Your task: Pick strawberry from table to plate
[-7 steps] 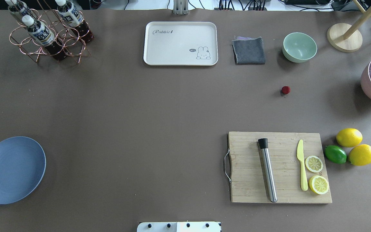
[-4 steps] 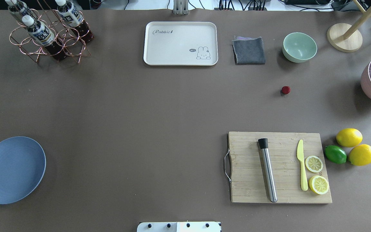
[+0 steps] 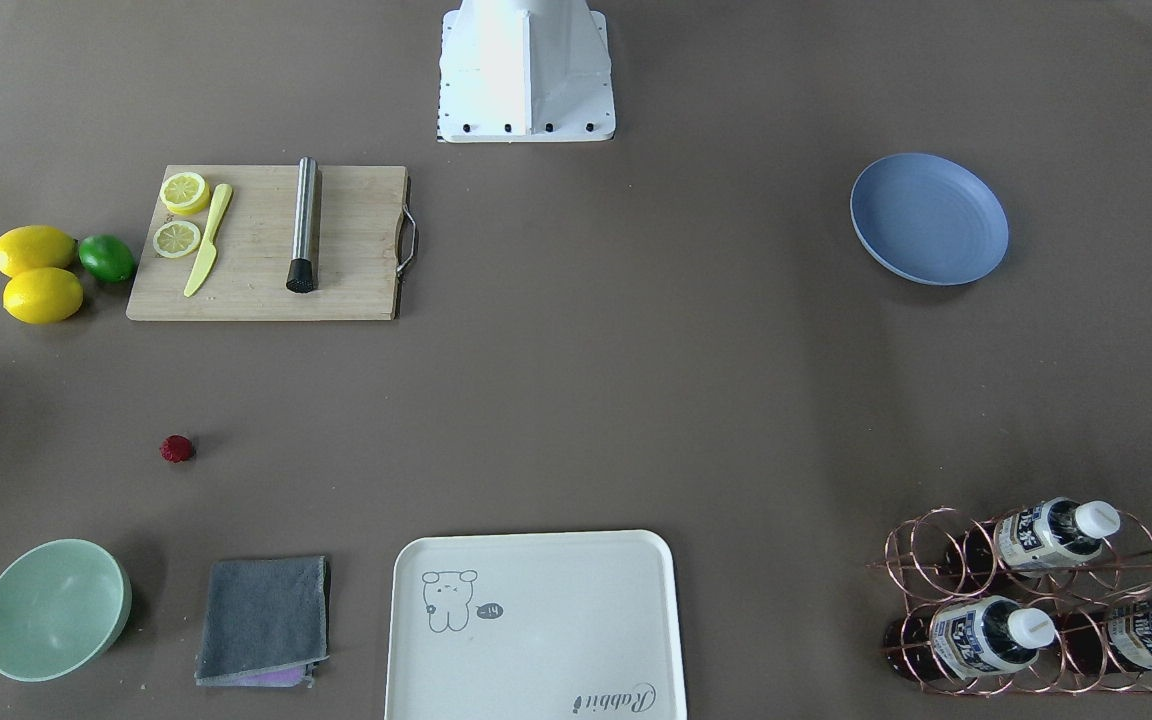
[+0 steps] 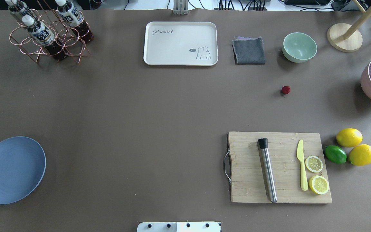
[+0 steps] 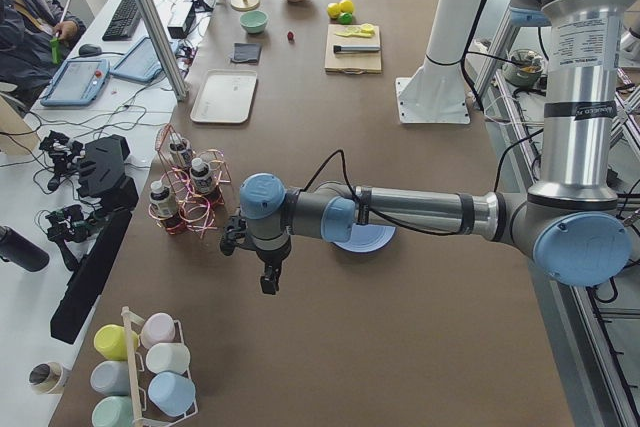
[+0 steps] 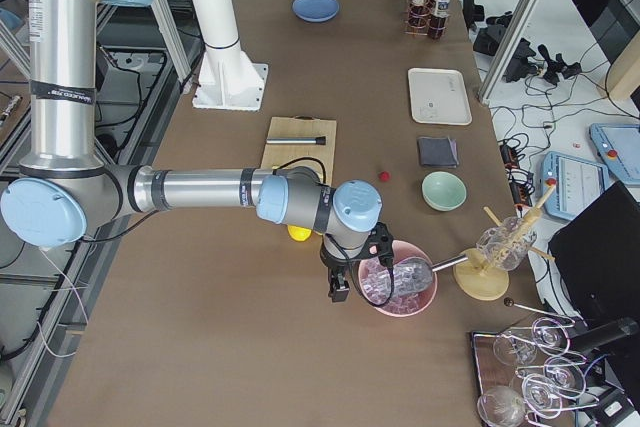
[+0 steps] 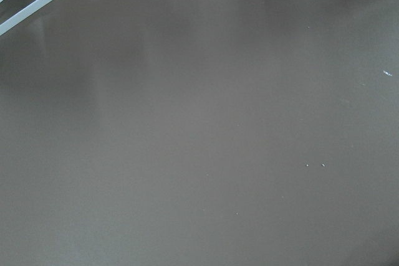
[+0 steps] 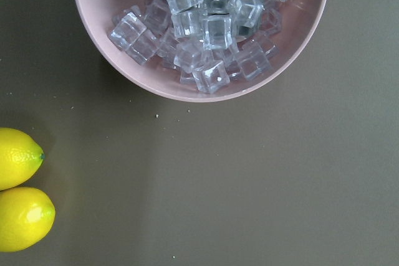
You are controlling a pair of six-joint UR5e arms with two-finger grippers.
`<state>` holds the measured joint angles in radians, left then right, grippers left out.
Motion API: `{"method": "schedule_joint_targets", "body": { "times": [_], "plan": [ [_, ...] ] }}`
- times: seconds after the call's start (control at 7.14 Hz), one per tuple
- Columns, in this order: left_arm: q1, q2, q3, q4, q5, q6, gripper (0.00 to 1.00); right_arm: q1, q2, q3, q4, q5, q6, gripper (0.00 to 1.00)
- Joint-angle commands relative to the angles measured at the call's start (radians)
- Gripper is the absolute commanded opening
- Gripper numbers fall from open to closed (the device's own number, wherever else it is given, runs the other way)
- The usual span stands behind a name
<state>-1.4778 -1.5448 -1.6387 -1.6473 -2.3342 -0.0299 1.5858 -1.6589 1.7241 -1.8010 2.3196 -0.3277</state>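
The strawberry (image 4: pixel 285 90) (image 3: pixel 176 449), a tiny dark-red berry, lies alone on the grey-brown table (image 4: pixel 140 109), between the mint bowl and the cutting board. The blue plate (image 4: pixel 11 169) (image 3: pixel 928 218) sits bare at the table's near left edge. Neither gripper shows in the overhead or front views. In the exterior left view my left gripper (image 5: pixel 268 282) hangs over the table's left end, near the plate (image 5: pixel 372 240). In the exterior right view my right gripper (image 6: pixel 337 292) hovers by the pink ice bowl, far from the strawberry (image 6: pixel 383 176). I cannot tell if either is open or shut.
A pink bowl of ice cubes (image 8: pixel 206 23) and two lemons (image 8: pixel 19 185) lie under the right wrist. A cutting board (image 4: pixel 279 167) holds a muddler, a yellow knife and lemon slices. At the back stand a mint bowl (image 4: pixel 299 47), a grey cloth (image 4: pixel 249 51), a cream tray (image 4: pixel 180 43) and a bottle rack (image 4: pixel 48 32).
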Motion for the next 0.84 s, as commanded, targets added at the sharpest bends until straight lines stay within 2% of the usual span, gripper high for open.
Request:
{"method": "schedule_joint_targets", "body": {
  "times": [0.0, 0.42, 0.56, 0.7],
  "plan": [
    [0.001, -0.001, -0.003, 0.000, -0.004, -0.002, 0.98, -0.001, 0.007, 0.002, 0.002, -0.002, 0.002, 1.00],
    [0.011, -0.003, -0.013, -0.032, -0.005, -0.057, 0.98, -0.035, 0.011, 0.008, 0.084, 0.009, 0.013, 1.00],
    [0.040, -0.003, -0.013, -0.108, -0.005, -0.130, 0.98, -0.053, 0.013, 0.009, 0.088, 0.070, 0.025, 1.00],
    [0.088, -0.001, -0.012, -0.159, -0.017, -0.225, 0.98, -0.075, 0.017, 0.015, 0.089, 0.087, 0.074, 1.00]
  ]
}}
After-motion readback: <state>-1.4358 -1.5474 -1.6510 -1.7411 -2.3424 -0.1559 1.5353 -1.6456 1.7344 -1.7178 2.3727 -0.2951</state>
